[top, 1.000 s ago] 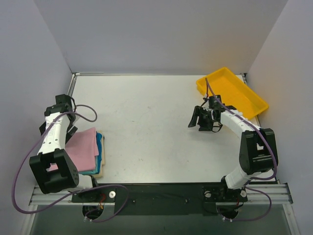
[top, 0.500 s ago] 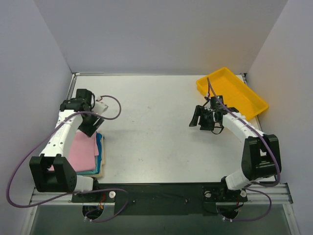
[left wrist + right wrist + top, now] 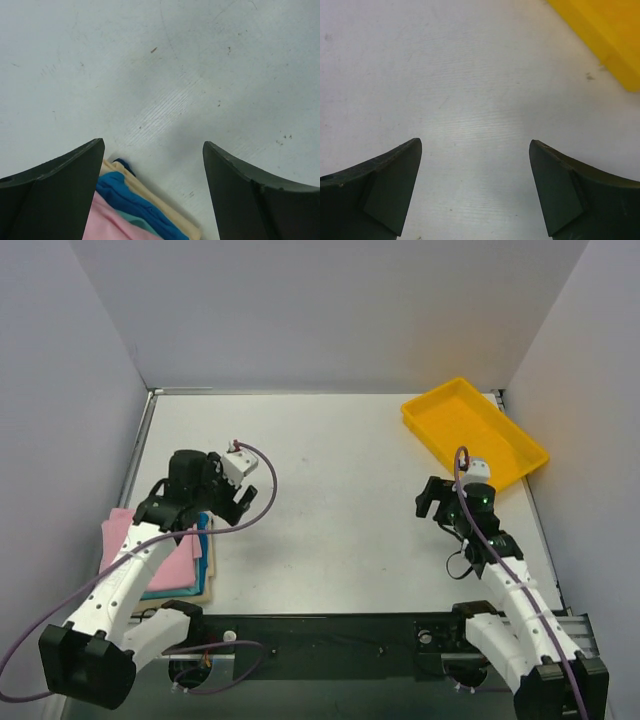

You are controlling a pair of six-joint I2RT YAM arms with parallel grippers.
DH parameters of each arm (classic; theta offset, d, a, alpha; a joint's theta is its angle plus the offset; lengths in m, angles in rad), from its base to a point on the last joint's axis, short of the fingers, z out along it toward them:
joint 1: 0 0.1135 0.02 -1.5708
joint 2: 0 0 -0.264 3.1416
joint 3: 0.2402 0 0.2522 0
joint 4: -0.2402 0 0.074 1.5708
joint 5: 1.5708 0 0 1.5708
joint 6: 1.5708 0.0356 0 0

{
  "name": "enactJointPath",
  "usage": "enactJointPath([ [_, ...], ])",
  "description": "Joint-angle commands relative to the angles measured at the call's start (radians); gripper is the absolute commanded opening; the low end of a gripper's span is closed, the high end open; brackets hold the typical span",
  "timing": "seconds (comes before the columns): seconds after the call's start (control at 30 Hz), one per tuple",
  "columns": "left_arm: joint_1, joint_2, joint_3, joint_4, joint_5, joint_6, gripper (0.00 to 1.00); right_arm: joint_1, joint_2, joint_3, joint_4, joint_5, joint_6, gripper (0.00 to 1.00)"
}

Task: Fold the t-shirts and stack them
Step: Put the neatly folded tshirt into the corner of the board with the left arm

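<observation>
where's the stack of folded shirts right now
In the top view the stack of t-shirts lies at the near left of the table, pink on top, partly under the left arm.

On the flat grey table (image 3: 330, 460), at its near left side, lies a stack of folded shirts. The light pink cloth t-shirt (image 3: 106, 221) is on top, the teal cloth t-shirt (image 3: 125, 194) is under it, then a blue one, and the cream cloth t-shirt (image 3: 157, 204) is at the bottom, on the table. The left gripper (image 3: 152, 150) hangs above the stack's far right corner. The rigid yellow plastic tray (image 3: 475, 430) stands in the far right corner. The right gripper (image 3: 475, 145) is near the tray, on its near left side.
</observation>
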Motion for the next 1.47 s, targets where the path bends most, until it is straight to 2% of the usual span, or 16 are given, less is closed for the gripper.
enactJointPath([
  [0.0,-0.090,-0.089,-0.150,0.344,-0.184,-0.139,0.90,-0.015,-0.191,-0.148,0.158,0.237,-0.051,0.84],
  [0.03,-0.100,-0.103,-0.193,0.364,-0.282,-0.188,0.90,-0.015,-0.222,-0.170,0.182,0.291,-0.052,0.84],
  [0.1,-0.100,-0.128,-0.238,0.398,-0.358,-0.236,0.90,-0.016,-0.288,-0.271,0.237,0.348,-0.065,0.84],
  [0.3,-0.084,-0.209,-0.397,0.528,-0.338,-0.201,0.91,-0.016,-0.448,-0.451,0.353,0.447,-0.077,0.85],
  [0.43,-0.084,-0.244,-0.457,0.487,-0.320,-0.207,0.91,-0.015,-0.502,-0.500,0.390,0.444,-0.077,0.86],
  [0.8,-0.083,-0.310,-0.592,0.599,-0.332,-0.267,0.90,-0.016,-0.462,-0.505,0.391,0.439,-0.056,0.86],
  [1.3,-0.069,-0.306,-0.597,0.599,-0.329,-0.271,0.88,-0.016,-0.476,-0.511,0.397,0.470,-0.037,0.86],
  [1.43,-0.066,-0.312,-0.614,0.645,-0.338,-0.288,0.88,-0.019,-0.465,-0.511,0.408,0.476,-0.034,0.86],
])
